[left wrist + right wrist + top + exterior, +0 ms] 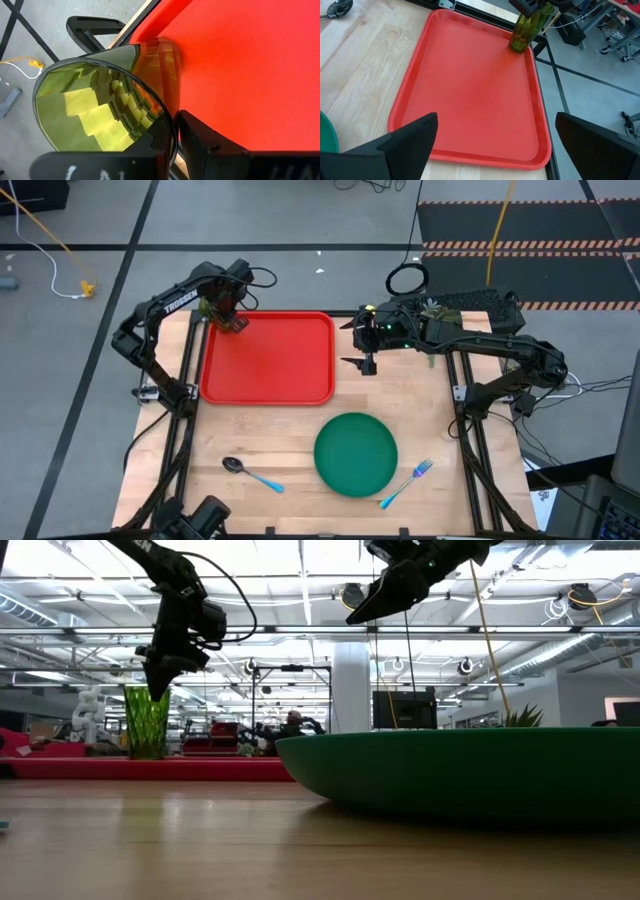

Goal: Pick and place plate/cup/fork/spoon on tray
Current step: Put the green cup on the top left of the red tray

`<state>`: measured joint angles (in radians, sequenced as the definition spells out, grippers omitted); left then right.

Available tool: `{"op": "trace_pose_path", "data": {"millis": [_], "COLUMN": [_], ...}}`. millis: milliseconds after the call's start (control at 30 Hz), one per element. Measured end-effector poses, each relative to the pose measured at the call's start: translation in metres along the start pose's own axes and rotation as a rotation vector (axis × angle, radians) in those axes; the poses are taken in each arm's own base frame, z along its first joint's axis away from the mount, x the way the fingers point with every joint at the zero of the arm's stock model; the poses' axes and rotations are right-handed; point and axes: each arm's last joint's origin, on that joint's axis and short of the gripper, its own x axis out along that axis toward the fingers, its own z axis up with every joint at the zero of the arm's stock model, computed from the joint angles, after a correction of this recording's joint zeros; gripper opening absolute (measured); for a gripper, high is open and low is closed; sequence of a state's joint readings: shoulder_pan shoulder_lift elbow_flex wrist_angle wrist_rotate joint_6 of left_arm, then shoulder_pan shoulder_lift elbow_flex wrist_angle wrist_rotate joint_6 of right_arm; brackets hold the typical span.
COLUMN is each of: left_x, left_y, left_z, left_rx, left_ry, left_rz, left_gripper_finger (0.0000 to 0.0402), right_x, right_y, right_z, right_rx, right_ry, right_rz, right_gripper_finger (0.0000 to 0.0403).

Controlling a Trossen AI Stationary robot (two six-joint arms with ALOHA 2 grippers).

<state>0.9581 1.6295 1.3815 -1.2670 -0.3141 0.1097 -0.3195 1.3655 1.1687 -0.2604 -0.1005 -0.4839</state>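
Your left gripper pinched the translucent olive-green plastic cup by its rim wall, standing at the red rectangular tray's eleven o'clock corner. It looked light, slick, thin-walled: grip gently. Your right gripper, jaws spread, hovered at three o'clock.

Bright, even light fills the room, coming from long ceiling strips that show in the low view. On the tray shadows stay soft and faint. In the low view the nearby plate looks soft-edged and the table blurs toward the camera. In the left wrist view the cup sits very close, its translucent wall glowing yellow-green with blocky reflections.
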Motion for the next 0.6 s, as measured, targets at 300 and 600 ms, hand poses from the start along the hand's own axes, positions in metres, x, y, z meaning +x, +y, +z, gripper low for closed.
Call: {"op": "trace_pose_path", "data": {"millis": [300, 600], "left_x": [0.0, 0.0], "left_y": [0.0, 0.0002], "left_z": [0.0001, 0.0015], "left_rx": [-0.001, -0.006], "left_ry": [-0.001, -0.015], "left_rz": [0.0, 0.002], "left_gripper_finger": [0.0053, 0.0107], "right_x": [0.0, 0.0], "right_y": [0.0002, 0.0002], "right_z": [0.0001, 0.0001], "right_rx": [0.011, 0.011], "right_ry": [0.0, 0.0], "right_rz": [0.001, 0.001], "right_gripper_finger": [0.0396, 0.0396]}}
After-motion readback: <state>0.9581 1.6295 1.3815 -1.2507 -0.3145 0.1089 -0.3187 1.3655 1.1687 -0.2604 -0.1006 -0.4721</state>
